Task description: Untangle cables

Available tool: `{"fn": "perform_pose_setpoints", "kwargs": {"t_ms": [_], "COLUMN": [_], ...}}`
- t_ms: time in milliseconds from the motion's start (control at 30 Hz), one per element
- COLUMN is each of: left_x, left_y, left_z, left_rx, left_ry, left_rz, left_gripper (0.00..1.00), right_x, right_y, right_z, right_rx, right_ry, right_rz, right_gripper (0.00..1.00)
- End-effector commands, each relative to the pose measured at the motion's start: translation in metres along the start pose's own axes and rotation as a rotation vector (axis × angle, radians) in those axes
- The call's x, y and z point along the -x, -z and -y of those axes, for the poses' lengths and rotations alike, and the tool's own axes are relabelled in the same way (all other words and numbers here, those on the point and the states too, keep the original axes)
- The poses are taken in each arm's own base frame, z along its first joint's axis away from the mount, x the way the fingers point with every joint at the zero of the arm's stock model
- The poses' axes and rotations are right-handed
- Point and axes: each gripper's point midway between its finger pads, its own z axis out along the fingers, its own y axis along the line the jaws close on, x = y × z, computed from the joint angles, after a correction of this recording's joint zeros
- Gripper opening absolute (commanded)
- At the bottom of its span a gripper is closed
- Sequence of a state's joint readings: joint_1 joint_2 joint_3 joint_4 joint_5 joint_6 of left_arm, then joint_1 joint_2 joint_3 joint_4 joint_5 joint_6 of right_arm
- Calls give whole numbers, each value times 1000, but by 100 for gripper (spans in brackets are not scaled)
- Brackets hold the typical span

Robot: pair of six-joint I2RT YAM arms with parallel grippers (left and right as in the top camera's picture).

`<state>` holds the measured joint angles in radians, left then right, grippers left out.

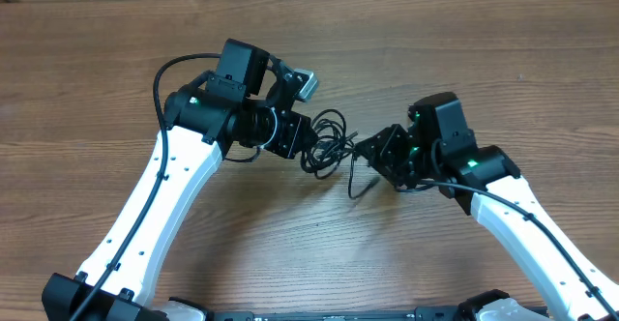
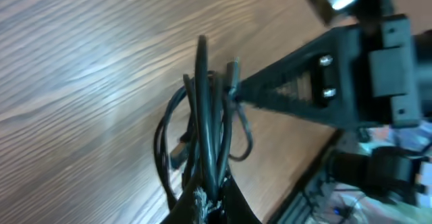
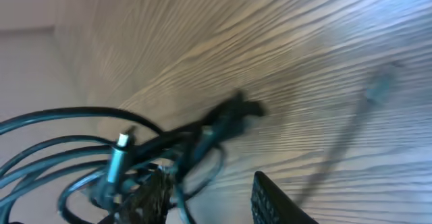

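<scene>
While the jaws on my left gripper (image 2: 206, 209) pinch the cables (image 2: 202, 116), my right gripper (image 3: 209, 187) has its jaws apart.

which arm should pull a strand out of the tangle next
Right, probably. The left gripper has its jaws shut on the cables, anchoring the tangle. The right gripper sits at the tangle's other side with jaws apart, free to take a strand and draw it away.

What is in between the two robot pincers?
A tangle of black cables lies between the left pincer and the right pincer, above the wooden table. The overhead view shows it best.
</scene>
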<state>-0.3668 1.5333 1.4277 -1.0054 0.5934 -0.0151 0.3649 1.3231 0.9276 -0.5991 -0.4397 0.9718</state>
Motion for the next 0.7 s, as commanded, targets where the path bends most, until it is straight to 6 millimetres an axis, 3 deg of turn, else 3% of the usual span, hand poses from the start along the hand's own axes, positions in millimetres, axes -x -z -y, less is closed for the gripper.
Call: {"fn": "perform_pose_setpoints", "kwargs": {"t_ms": [0, 300, 367, 500, 667], "left_x": [4, 0, 0, -1, 0], "left_y": [6, 4, 3, 2, 2], "left_z": [27, 52, 54, 57, 57], "left_rx": [-120, -216, -220, -231, -232], "left_ry": [-64, -134, -139, -144, -145], "left_rz": [20, 7, 6, 4, 5], "left_gripper": [4, 4, 4, 4, 4], "right_x": [-9, -7, -7, -7, -8], "right_y": [-1, -2, -2, -2, -2], "right_z": [-14, -25, -25, -25, -24], "right_rx": [44, 82, 81, 81, 77], "right_ry": [22, 15, 14, 3, -14], "right_rz": [-24, -13, -13, -13, -17], "right_gripper": [37, 35, 29, 4, 4]}}
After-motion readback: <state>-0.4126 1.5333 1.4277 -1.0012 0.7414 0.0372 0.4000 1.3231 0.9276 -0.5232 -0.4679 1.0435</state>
